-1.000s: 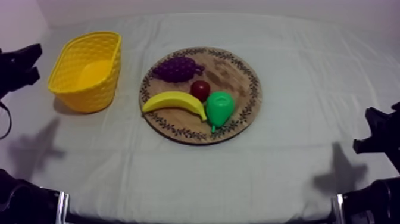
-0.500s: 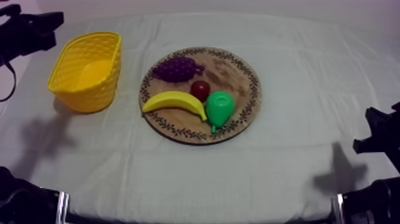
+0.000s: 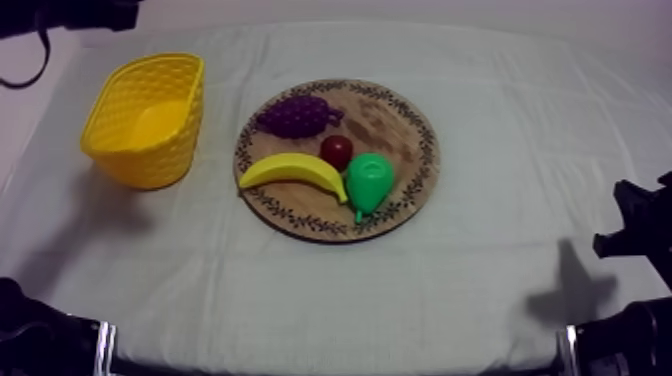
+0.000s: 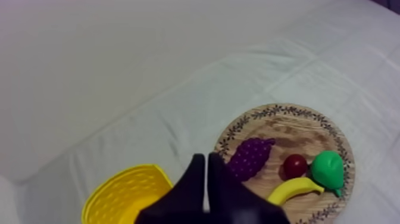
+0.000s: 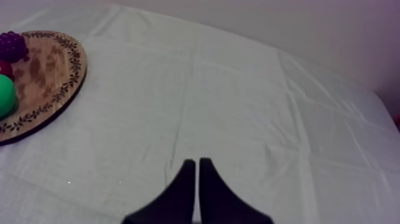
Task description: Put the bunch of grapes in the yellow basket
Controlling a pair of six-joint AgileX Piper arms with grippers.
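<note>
Grapes (image 3: 295,116) lie on the board (image 3: 405,115), near the basket (image 3: 150,165). My left tool (image 4: 206,156), closed and empty, hangs high above them: the reach, I judge. Next, it must widen and descend onto the grapes. Right tool (image 5: 196,159) closed too.

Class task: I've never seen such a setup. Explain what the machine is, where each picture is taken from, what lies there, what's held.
It is a two-armed robot at a cloth-covered table. One camera looks down from above; one rides on each arm's wrist. On the table stand a yellow plastic basket and a round wooden board with a patterned rim. The board carries a purple bunch of grapes, a yellow banana, a small red fruit and a green pear. The left jaws and right jaws are shut, holding nothing.
</note>
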